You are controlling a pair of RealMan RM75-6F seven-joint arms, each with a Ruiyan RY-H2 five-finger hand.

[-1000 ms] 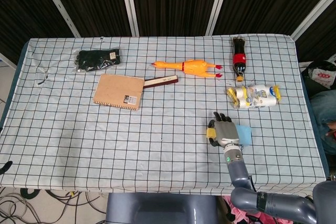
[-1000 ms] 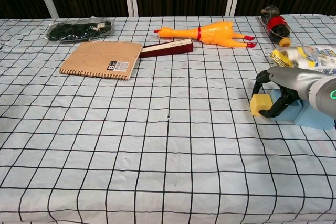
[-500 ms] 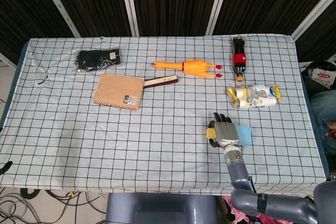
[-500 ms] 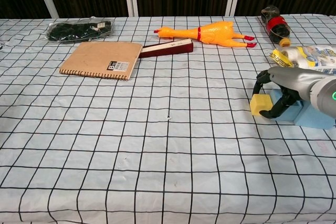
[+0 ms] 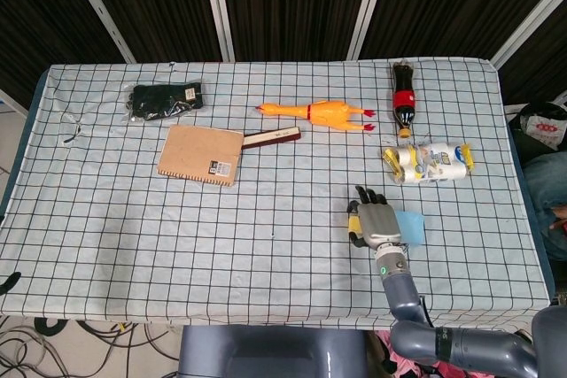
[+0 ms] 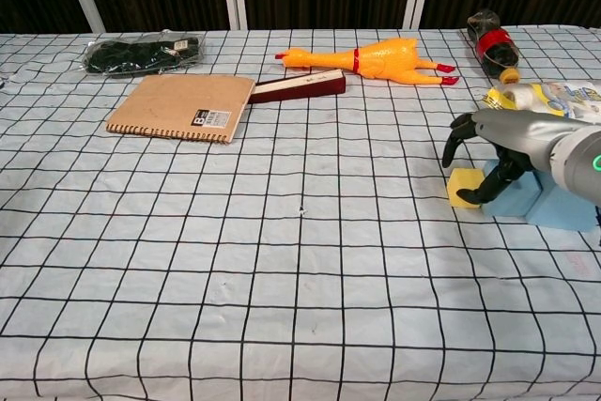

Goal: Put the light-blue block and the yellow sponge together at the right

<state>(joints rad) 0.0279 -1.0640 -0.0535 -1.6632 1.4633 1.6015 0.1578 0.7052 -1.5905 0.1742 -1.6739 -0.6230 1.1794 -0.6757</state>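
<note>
My right hand arches over the yellow sponge at the near right of the tabletop, fingers spread and curled downward. From the chest view the thumb reaches down at the sponge's right side and the fingertips hang just above it; I cannot tell whether the hand is actually gripping it or only hovering around it.

From the head view the hand covers nearly all of the sponge, leaving only a sliver of yellow at its left edge. The chest view shows the sponge's front face plainly. The light-blue block lies immediately right of the sponge; the hand and forearm hide the seam between them in both views, so contact cannot be confirmed. In the chest view the forearm runs off the right edge of the frame.

My left hand shows only its fingertips, at the left edge of the head view.

Just beyond the block sits a crumpled snack package, with a cola bottle farther back. A rubber chicken, a dark red bar, a brown notebook and a black bagged item lie across the far half. The near left of the checked cloth lies open, and the block sits well in from the tabletop's right and near edges.
</note>
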